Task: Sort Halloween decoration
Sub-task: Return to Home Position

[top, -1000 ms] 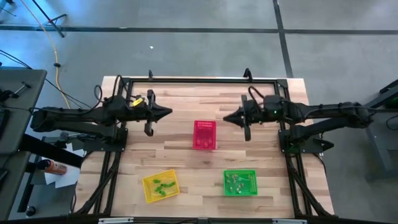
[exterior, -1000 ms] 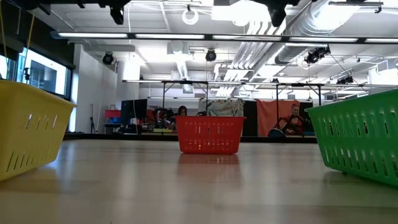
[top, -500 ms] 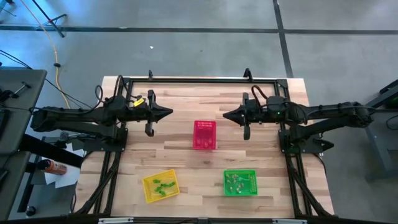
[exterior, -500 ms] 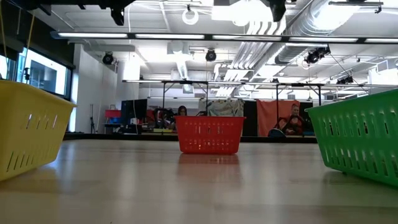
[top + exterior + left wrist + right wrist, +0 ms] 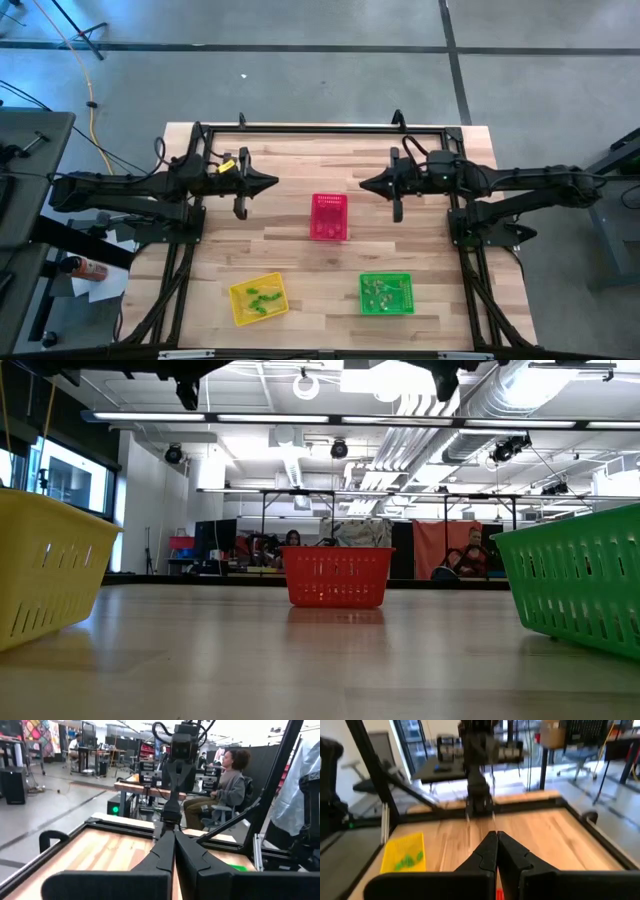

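Nearest the front edge of the table (image 5: 290, 255), green trinkets (image 5: 260, 298) are seen lying in the yellow basket (image 5: 234, 302). Pale whitish trinkets (image 5: 379, 290) are seen in the green basket (image 5: 409, 296), set well apart at the same depth. Farther back, the pink-red basket (image 5: 329, 197) is placed alone near mid-table; what it holds cannot be made out. Beyond it, both arms are stretched level above the wood, facing each other across the table. The left gripper (image 5: 272, 181) and the right gripper (image 5: 364, 184) are each pinched together, with nothing caught between the fingers. Their tips are pointed inward and kept well apart. In the room behind, a seated person (image 5: 227, 777) is picked up by the left wrist camera.
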You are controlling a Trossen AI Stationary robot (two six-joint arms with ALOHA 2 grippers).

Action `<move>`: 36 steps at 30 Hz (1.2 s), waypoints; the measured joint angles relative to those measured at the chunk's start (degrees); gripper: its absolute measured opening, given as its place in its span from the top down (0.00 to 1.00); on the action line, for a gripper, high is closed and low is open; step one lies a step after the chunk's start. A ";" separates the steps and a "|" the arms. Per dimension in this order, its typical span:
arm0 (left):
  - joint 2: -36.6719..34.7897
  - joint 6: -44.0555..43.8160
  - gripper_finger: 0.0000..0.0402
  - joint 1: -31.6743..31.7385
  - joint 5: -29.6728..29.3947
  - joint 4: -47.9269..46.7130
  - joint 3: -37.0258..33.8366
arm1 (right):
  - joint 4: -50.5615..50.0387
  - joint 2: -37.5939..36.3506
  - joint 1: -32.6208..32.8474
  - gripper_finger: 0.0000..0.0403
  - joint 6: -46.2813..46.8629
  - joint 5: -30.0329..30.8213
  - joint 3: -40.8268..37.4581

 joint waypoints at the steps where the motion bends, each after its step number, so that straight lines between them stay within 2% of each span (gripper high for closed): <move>1: -0.21 0.04 1.00 0.00 0.00 -0.10 -0.06 | -1.58 -0.24 0.00 1.00 -0.02 -0.22 0.00; 7: -2.74 -0.64 1.00 0.02 -1.99 1.80 -5.53 | -12.64 -2.71 0.00 1.00 1.04 -0.34 -0.02; 16: -7.46 -6.84 1.00 0.04 -3.11 19.77 -21.04 | -18.32 -7.26 0.02 1.00 6.69 -0.05 -0.02; 22: -9.85 -11.20 1.00 0.04 -4.51 25.32 -29.12 | -21.30 -10.07 0.02 1.00 9.55 0.27 -0.59; 28: -11.29 -11.87 1.00 0.07 -6.66 22.99 -29.35 | -14.66 -16.69 0.04 1.00 14.69 0.29 -11.43; 36: -10.68 -14.12 1.00 0.07 -5.77 17.79 -29.40 | 7.06 -28.35 -1.71 1.00 14.32 0.36 -31.39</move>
